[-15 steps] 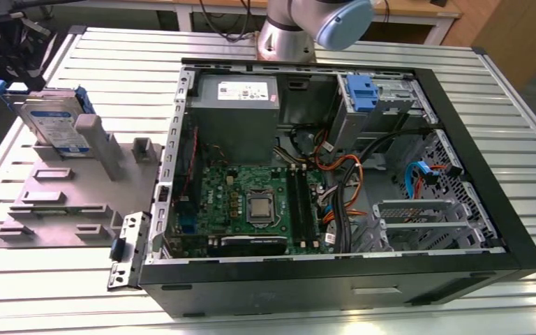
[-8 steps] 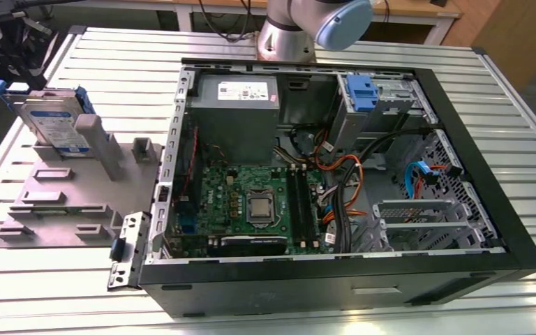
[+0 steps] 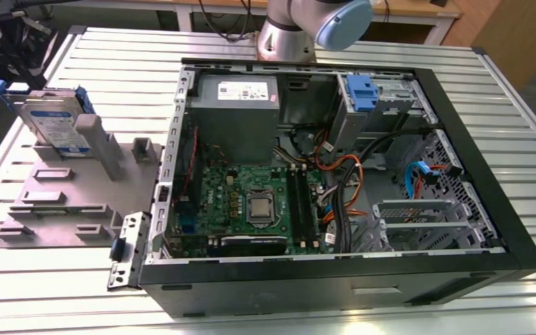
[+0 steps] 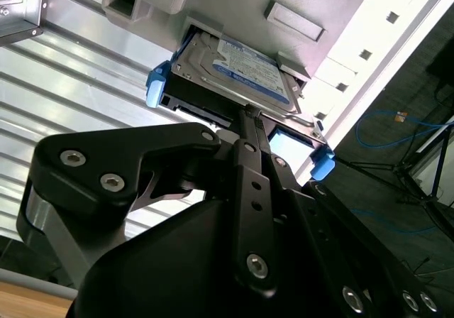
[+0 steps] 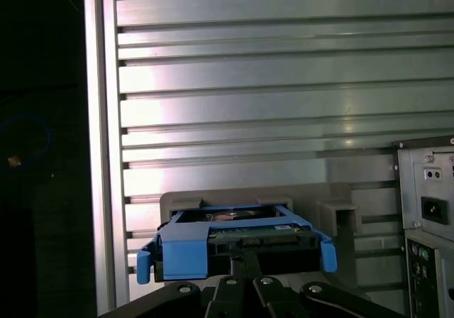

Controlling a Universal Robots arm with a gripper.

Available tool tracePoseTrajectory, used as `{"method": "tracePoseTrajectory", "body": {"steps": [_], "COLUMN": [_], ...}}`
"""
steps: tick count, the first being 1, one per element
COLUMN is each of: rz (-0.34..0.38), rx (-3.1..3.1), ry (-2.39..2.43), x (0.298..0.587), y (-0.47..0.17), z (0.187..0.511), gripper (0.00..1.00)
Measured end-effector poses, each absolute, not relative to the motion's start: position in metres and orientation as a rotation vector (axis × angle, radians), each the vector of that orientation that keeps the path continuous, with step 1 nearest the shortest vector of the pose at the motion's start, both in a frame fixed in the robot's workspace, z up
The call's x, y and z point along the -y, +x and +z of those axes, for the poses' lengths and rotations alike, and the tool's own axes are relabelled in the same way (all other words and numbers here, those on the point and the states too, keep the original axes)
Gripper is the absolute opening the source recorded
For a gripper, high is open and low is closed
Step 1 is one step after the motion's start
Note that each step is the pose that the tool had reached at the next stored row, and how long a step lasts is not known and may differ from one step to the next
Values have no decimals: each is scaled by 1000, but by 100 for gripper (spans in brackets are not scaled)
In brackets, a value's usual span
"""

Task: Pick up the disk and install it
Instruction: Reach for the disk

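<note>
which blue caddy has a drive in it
The one standing on the grey stand outside the case: it holds the silver disk. The blue bracket inside the case is bare.

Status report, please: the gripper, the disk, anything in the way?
Gripper jaws closed, aimed at disk. Disk upright in grey holder, outside the computer case. Nothing seen between gripper and disk.

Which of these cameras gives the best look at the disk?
The second wrist view: the disk is close, its labelled face and blue rails plain. The exterior view shows it small, standing in a grey holder at the exterior view's left. The first wrist view shows its edge.
</note>
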State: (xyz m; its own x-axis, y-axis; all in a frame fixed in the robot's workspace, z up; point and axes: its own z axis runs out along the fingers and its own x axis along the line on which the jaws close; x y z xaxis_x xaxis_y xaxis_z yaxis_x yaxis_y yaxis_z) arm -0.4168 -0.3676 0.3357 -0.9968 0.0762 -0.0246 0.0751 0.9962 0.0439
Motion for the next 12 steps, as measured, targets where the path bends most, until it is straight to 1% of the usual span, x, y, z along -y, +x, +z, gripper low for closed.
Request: {"method": "tracePoseTrajectory", "body": {"steps": [12], "rz": [65], "rx": [-3113], "ry": [118], "x": [368], "y": [-417], "z": [335], "gripper": [11]}}
